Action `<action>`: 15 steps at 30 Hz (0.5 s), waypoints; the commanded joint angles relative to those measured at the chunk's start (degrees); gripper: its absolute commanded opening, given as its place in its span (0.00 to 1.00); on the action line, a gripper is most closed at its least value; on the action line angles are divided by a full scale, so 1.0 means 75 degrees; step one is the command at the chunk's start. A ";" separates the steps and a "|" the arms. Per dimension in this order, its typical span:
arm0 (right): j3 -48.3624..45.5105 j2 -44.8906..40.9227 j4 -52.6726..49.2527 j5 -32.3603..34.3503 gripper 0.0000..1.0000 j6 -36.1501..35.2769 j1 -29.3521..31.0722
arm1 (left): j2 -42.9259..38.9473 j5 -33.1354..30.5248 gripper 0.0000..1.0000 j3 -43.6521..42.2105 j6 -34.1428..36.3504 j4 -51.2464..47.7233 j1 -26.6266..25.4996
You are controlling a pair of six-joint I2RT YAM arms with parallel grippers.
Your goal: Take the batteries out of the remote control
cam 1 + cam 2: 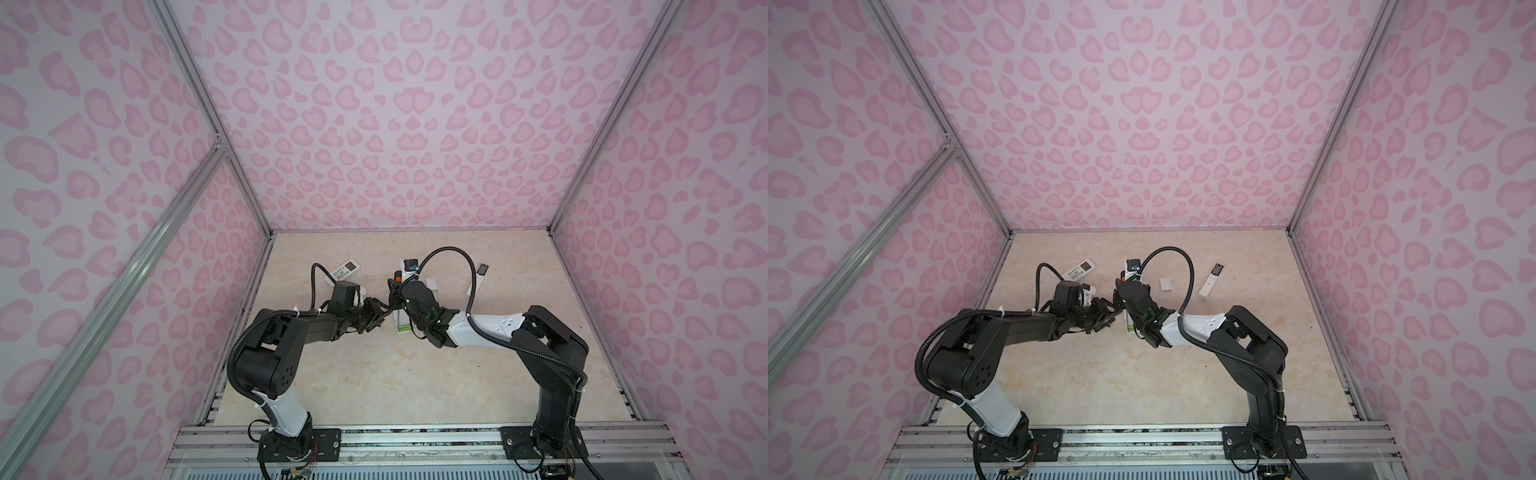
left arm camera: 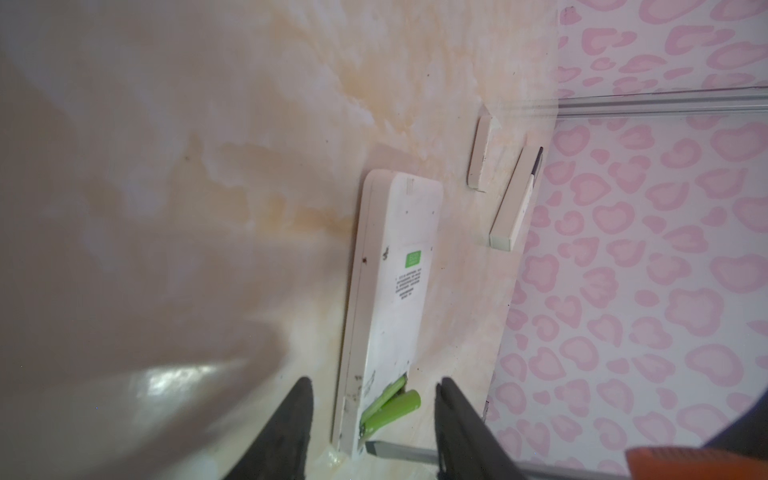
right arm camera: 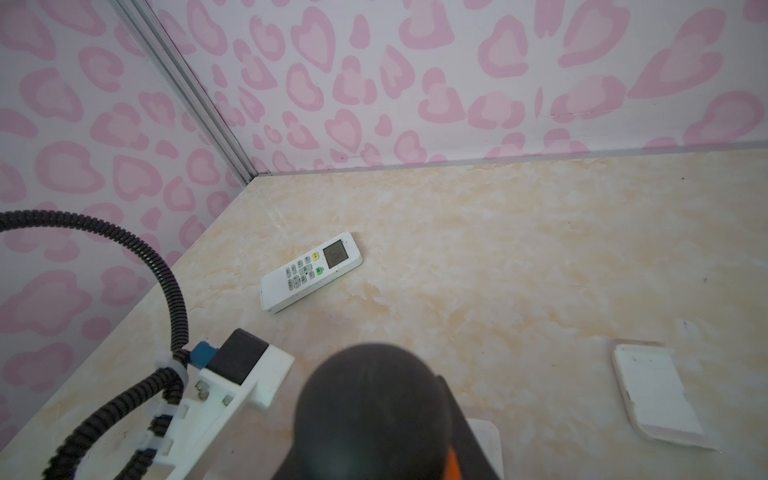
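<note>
The white remote control [image 2: 395, 291] lies face down, its battery bay open at the end nearest my left gripper. Two lime-green batteries [image 2: 392, 409] show there; one lies in the bay, the other tilts out over the edge. My left gripper [image 2: 374, 419] is open, one finger on each side of that end, touching neither battery. My right gripper [image 1: 395, 291] is shut on the orange-handled screwdriver [image 3: 374, 415], whose grey blade tip [image 2: 384, 449] rests at the bay's end. In both top views the two grippers meet over the remote control [image 1: 401, 326] [image 1: 1130, 327].
A white remote with buttons and a screen [image 1: 346, 268] [image 3: 309, 270] lies at the back left. A slim white remote [image 1: 1212, 278] [image 2: 513, 203] lies at the back right. A small white cover [image 1: 432, 284] [image 3: 656, 399] lies between them. Pink-patterned walls enclose the table.
</note>
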 commanded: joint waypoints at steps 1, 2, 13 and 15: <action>-0.0004 0.0104 0.0052 0.0125 0.00 -0.0167 0.0003 | 0.0187 0.0029 0.52 0.0241 0.0197 -0.0140 0.0011; -0.0002 0.0129 0.0046 0.0140 0.00 -0.0185 -0.0007 | 0.0262 0.0017 0.53 0.0324 0.0220 -0.0161 0.0012; 0.0118 0.0183 -0.0067 0.0411 0.00 -0.0708 0.0133 | 0.1013 -0.0003 0.54 0.1004 0.0338 -0.0338 -0.0006; 0.0144 0.0147 -0.0128 0.0529 0.00 -0.0890 0.0183 | 0.1131 -0.0004 0.54 0.1070 0.0391 -0.0389 0.0000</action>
